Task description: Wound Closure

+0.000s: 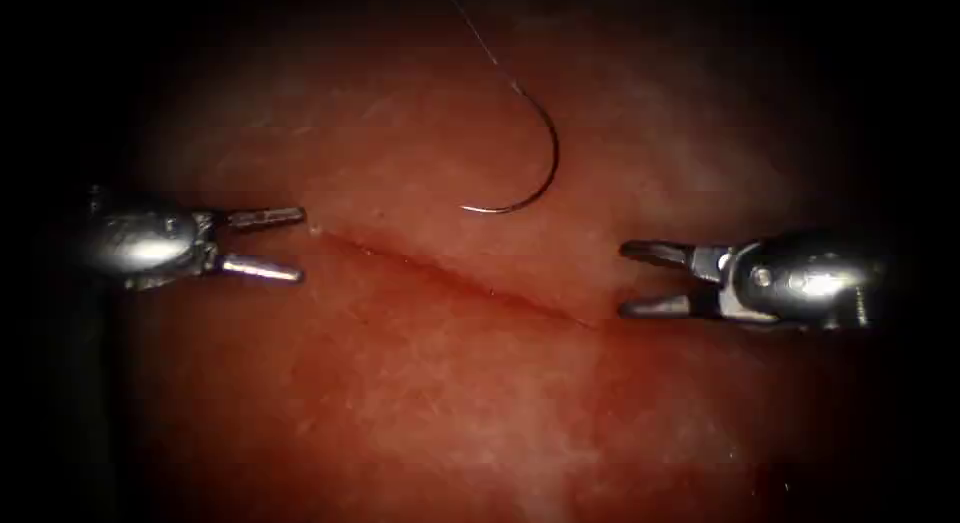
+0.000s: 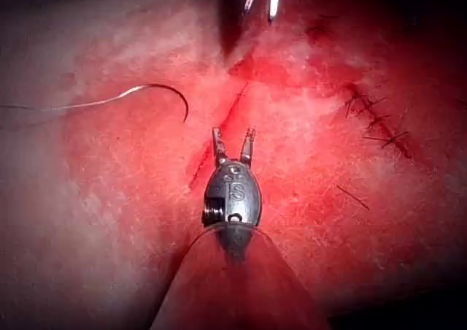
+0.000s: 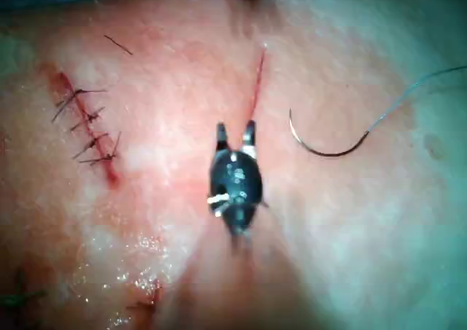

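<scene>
1. Left gripper (image 1: 300,244) and right gripper (image 1: 625,279): both agape, holding nothing.
2. Curved needle (image 1: 545,173) with thread (image 1: 480,38) lying loose on the tissue (image 1: 420,383), far of the cut (image 1: 450,275).
3. Cut unstitched; whole closure judged left.

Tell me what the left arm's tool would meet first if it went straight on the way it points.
Probably the cut: the left tool, jaws open and holding nothing, points along it toward the right tool. The needle lies free on the tissue, off that line. Depth is unclear.
</scene>
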Available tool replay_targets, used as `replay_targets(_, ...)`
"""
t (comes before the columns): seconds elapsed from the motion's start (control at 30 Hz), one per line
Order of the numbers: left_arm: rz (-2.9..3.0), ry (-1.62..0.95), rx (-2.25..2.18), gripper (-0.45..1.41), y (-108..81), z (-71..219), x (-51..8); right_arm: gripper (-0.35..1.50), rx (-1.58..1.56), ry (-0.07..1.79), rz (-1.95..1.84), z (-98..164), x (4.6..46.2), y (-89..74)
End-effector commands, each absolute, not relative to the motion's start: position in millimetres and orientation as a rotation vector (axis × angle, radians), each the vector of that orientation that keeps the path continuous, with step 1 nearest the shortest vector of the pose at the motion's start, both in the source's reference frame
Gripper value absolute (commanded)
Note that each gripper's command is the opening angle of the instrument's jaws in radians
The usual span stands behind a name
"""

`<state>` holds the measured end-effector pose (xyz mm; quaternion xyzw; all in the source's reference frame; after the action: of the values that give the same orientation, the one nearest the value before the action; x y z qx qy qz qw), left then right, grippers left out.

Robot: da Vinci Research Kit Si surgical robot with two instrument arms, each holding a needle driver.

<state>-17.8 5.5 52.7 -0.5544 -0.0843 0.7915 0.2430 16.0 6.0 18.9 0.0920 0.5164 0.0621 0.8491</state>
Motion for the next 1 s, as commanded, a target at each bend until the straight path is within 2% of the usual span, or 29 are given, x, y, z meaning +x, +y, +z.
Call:
replay_targets(0.03, 2.16, -0.237, -1.513, 0.17, 4.3, 53.2, -18.3, 0.49, 0.199, 1.091, 0.132, 19.3, 16.6, 4.9)
replay_targets(0.23, 2.16, -0.236, -1.511, 0.18, 4.4, 53.2, -18.3, 0.66, 0.19, 1.097, 0.139, 19.5, 16.5, 5.0)
replay_targets(0.4, 2.158, -0.225, -1.503, 0.18, 4.5, 53.4, -19.3, 0.73, 0.183, 1.092, 0.146, 19.1, 16.4, 5.0)
replay_targets(0.67, 2.095, -0.223, -1.431, 0.32, 4.2, 53.5, -22.1, 0.73, 0.184, 1.093, 0.143, 18.6, 16.4, 5.1)
replay_targets(0.8, 2.104, -0.183, -1.363, 0.55, 4.4, 53.5, -23.8, 0.74, 0.193, 1.091, 0.162, 18.9, 16.6, 4.8)
replay_targets(1.0, 2.138, -0.182, -1.258, 0.6, 5.6, 53.9, -25.9, 0.76, 0.212, 1.068, 0.172, 19.1, 16.9, 4.3)
